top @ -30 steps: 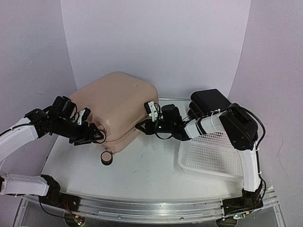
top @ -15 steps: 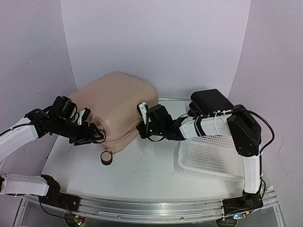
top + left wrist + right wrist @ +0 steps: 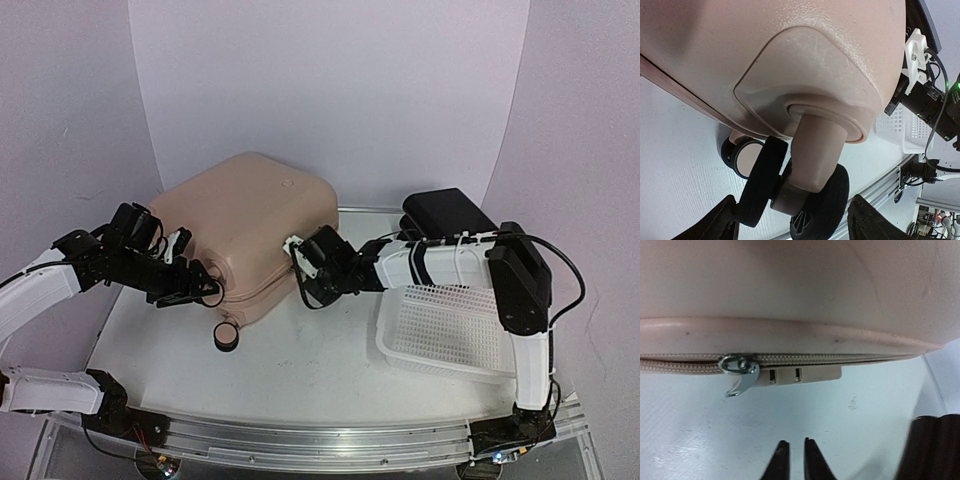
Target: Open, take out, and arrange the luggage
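The luggage (image 3: 250,225), a pale pink hard-shell suitcase, was seen lying closed at the rear left of the white surface (image 3: 300,370), its far side hidden from every view. The left end effector (image 3: 797,222) was held open, its fingers set on either side of a double black caster wheel (image 3: 805,200) at the near corner; whether the wheel was touched could not be made out. The right end effector (image 3: 794,452) was closed to a narrow slit, empty, just short of the zipped seam, where a metal zipper pull (image 3: 740,375) hung. A white perforated basket (image 3: 450,330) was placed at the right, and a black box (image 3: 447,212) behind it was partly covered by the right arm. A dark shape was cut off at the right wrist view's corner.
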Motion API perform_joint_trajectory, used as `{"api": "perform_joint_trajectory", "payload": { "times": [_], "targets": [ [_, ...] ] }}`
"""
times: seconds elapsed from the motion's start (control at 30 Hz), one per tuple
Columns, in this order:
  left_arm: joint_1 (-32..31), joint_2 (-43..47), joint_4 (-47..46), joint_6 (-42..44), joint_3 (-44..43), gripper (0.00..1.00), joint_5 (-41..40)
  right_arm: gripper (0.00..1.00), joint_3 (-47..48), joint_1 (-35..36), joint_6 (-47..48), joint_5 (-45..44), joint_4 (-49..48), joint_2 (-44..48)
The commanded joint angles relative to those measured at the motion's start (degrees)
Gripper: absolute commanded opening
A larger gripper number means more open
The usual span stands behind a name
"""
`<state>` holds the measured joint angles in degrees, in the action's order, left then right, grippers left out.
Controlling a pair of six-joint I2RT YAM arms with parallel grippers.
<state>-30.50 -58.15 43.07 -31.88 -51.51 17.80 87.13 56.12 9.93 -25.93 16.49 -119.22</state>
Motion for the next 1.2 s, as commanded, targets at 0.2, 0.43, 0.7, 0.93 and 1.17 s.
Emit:
{"api": "perform_joint_trajectory", "payload": {
  "times": [0.2,0.43,0.7,0.93,1.17],
  "targets": [
    [-0.35,1.57,-2.88,1.47,-1.56,0.74,1.4,0.58,-9.9,-14.82,-25.65,54.63,-14.77,7.07],
    [-0.35,1.36,-2.9,0.55,-0.61,0.66,0.39,0.58,-7.22,-15.51,-35.08,63.64,-29.13,0.53],
    [-0.35,1.98,-2.86,0.33,-0.41,0.62,0.47,0.45,-6.52,-15.51,-39.17,64.33,-39.12,-3.98],
    [-0.4,1.7,-2.88,0.26,-0.4,0.61,0.83,0.36,-8.44,-15.41,-37.25,59.3,-39.77,-2.37],
    [-0.35,1.0,-2.9,0.32,-0.96,0.6,1.14,0.35,-8.72,-14.81,-35.23,58.24,-38.0,-1.1]
  ]
}}
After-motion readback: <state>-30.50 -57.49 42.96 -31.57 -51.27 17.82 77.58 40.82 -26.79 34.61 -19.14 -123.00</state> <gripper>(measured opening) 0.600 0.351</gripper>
